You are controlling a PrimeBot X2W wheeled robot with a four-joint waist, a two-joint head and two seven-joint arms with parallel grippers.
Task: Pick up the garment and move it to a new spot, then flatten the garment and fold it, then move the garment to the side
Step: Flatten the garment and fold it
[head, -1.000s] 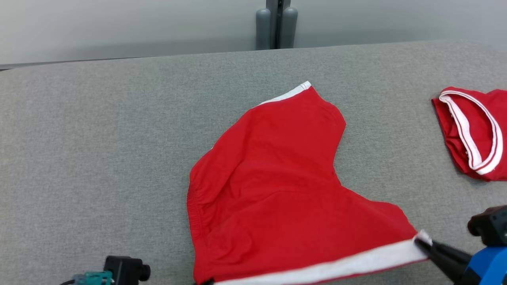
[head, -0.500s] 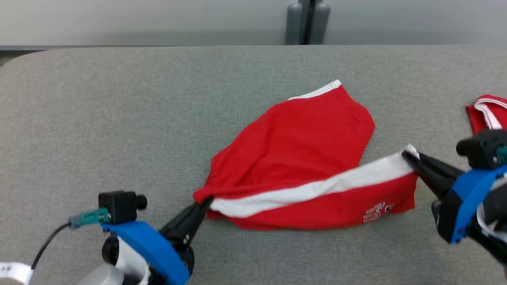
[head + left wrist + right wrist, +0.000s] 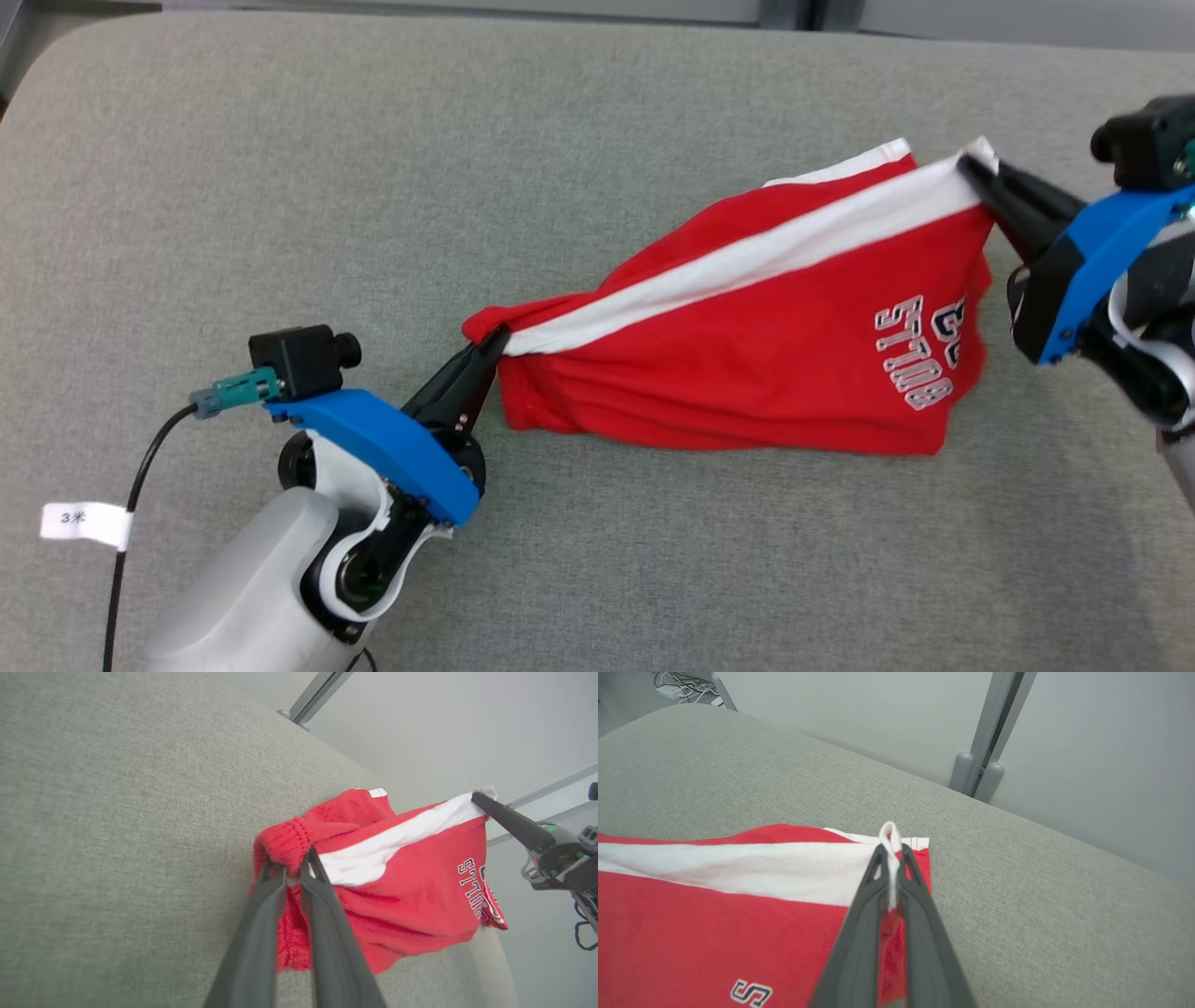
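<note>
1. My left fingers (image 3: 259, 924) pinched the bunched red corner of the shorts (image 3: 747, 373); my right fingers (image 3: 859, 942) pinched the white stripe's end.
2. The shorts hung stretched between them, low over the worktop (image 3: 280, 187).
3. I judged it best to lower both ends evenly, stripe taut.

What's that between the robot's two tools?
The red garment, its white band stretched from the left tool to the right tool; the head view shows it.
</note>
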